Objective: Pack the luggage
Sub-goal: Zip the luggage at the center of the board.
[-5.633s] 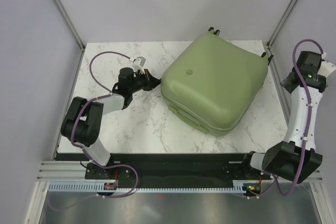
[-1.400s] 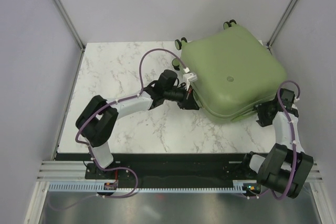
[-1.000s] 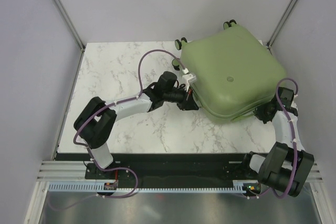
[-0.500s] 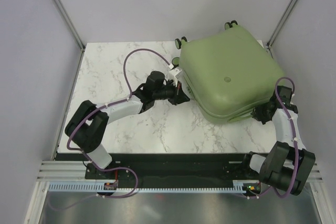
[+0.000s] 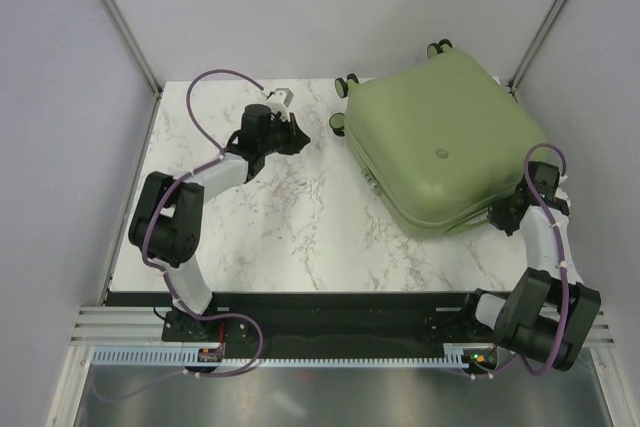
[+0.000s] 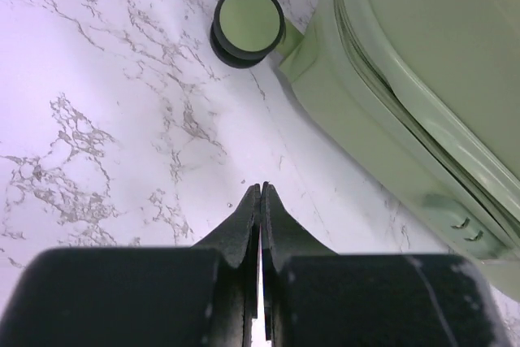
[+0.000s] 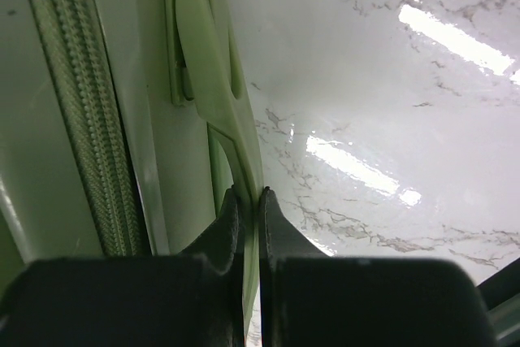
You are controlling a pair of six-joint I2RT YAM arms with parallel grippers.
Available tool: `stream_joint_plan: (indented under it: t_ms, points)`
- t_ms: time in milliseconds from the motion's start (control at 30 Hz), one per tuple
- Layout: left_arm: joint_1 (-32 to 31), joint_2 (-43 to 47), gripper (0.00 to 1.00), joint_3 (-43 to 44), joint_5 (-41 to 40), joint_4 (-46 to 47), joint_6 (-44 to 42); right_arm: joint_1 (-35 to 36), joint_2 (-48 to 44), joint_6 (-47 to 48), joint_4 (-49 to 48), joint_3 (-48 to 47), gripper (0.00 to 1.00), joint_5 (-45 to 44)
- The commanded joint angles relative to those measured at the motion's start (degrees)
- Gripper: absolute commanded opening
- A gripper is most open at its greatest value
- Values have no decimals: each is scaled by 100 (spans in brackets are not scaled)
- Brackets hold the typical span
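Luggage [image 5: 440, 152]: one green hard-shell case, lying flat on the table [image 5: 250, 237] and filling its 2 o'clock corner, round emblem [image 5: 439, 152] face up. Wheels [image 5: 349, 82]: along the case's 11 to 12 o'clock side, one of them resting on the marble just ahead of my left wrist camera. Shell: both halves together, with a narrow seam along every side I can see; lining and contents are hidden. Zipper [image 7: 69, 79]: the stretch beside my right fingers reads as meshed; the rest I cannot tell. Left gripper [image 6: 260, 191]: at 9 o'clock of the case and well apart from it, over bare marble, fingertips pressed together with nothing between them. Right gripper [image 7: 248, 194]: at the case's 5 o'clock edge, low against the side wall, fingers nipped onto the thin lip of the handle [image 7: 215, 79], with a sliver of green between the pads. Progress, my estimate: late. The lid is down, which I count as done, and whatever went inside is already covered. Left to do, as far as I can judge: confirm that the zipper runs closed round the corners, and possibly square up or stand the case by the handle I am pinching. Risk noted: the handle lip looks thin and smooth, so a pull from this narrow pinch could slip off.
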State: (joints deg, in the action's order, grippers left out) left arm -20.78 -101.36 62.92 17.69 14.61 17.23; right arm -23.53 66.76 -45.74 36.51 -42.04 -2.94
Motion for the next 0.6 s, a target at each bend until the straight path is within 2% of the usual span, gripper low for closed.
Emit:
stream_joint_plan:
  t_ms: [0,67,200,267,300,400,533,567]
  points:
    - [20,-182,2,423,-126,94,113,-178,-32,3,-206,-357,0,-787]
    - [21,-174,2,424,277,313,148,-170,-32,56,-215,-375,0,-761]
    - [-14,-103,2,169,1733,630,420,-170,3,65,-302,-314,0,-664]
    - [-102,125,10,-173,2009,823,482,-170,99,82,-311,-322,0,-568]
    - [-233,195,23,-366,2167,841,474,-178,126,74,-329,-340,0,-541]
    - [-558,389,39,-578,2352,886,360,-170,232,117,-347,-392,2,-445]
    - [-928,363,51,-649,2502,1140,377,-170,311,310,-425,-436,10,-216]
    - [-998,354,54,-632,2511,1193,386,-178,302,354,-504,-436,15,-146]
